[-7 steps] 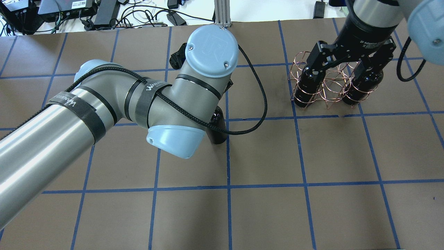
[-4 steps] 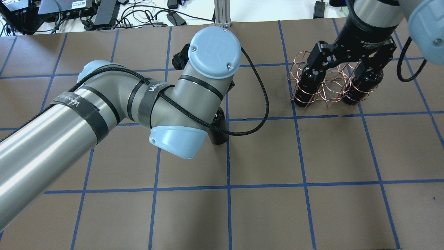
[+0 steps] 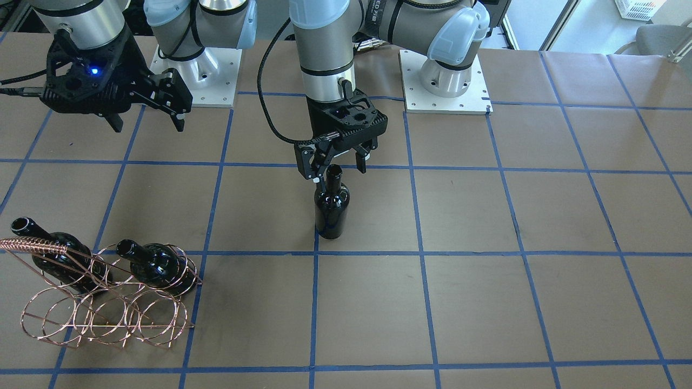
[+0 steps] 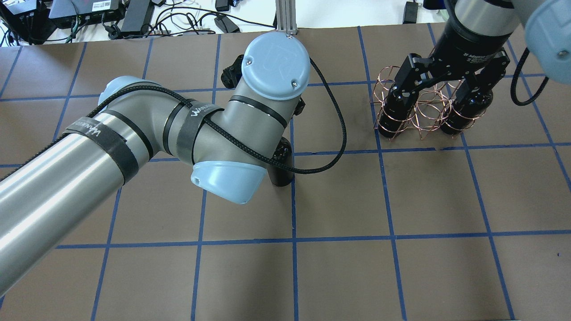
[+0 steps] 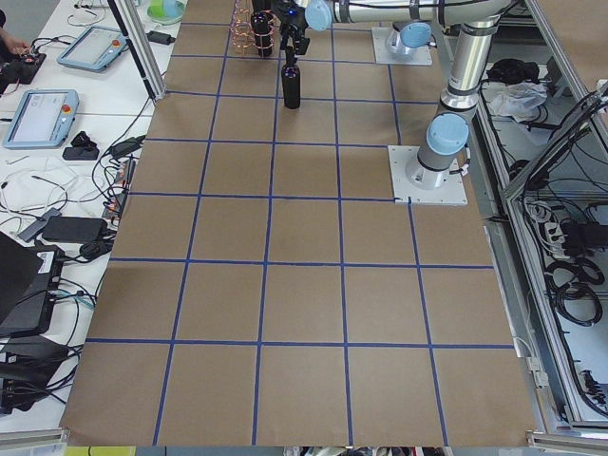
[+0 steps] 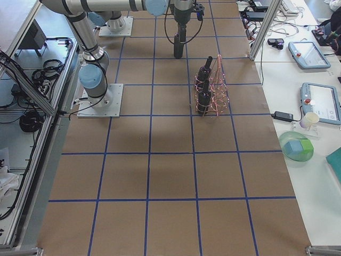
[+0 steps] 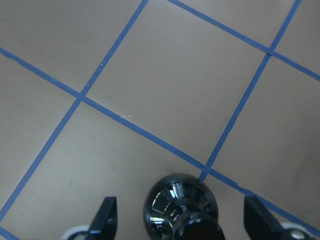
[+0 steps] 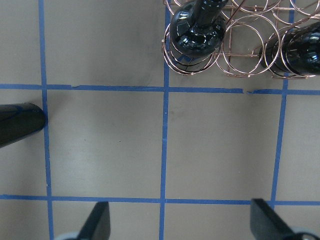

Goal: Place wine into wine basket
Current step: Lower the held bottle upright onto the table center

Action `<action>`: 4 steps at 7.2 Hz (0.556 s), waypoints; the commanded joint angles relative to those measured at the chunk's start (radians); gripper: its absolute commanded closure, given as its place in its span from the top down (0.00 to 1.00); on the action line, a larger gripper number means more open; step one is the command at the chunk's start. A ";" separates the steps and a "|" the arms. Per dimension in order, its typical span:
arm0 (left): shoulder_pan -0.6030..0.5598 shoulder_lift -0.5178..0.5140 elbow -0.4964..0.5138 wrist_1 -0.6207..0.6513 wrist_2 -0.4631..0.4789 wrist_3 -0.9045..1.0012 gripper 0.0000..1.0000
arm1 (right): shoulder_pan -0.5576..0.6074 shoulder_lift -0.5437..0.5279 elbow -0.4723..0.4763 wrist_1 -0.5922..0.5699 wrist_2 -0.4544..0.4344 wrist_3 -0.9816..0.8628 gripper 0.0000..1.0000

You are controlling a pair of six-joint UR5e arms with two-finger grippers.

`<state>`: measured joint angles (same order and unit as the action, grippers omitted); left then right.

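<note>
There are three bottles, all of dark glass. The lone bottle stands upright near the middle of the desk. The second bottle and the third bottle sit in hoops of the wine basket.

There is one wine basket, of copper wire, with one coiled handle. It stands a little to the robot's right of the desk's middle, at the edge away from the robot.

There are two robot arms and two plates under them, the left base plate and the right base plate, at the robot's edge.

There are two grippers, the left gripper and the right gripper. Each has two fingers, making four altogether.
</note>
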<state>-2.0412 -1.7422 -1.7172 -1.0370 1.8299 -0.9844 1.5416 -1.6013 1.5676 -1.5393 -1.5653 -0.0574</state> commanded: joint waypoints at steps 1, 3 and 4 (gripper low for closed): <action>0.027 0.021 0.046 -0.039 -0.012 0.086 1.00 | 0.000 -0.002 -0.001 -0.011 0.008 0.011 1.00; 0.172 0.056 0.095 -0.104 -0.116 0.295 1.00 | 0.003 -0.025 -0.001 -0.022 0.019 0.007 1.00; 0.256 0.076 0.134 -0.211 -0.139 0.417 1.00 | 0.002 -0.013 0.002 0.013 0.007 -0.005 1.00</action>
<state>-1.8845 -1.6902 -1.6259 -1.1483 1.7420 -0.7065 1.5434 -1.6182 1.5666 -1.5530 -1.5526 -0.0521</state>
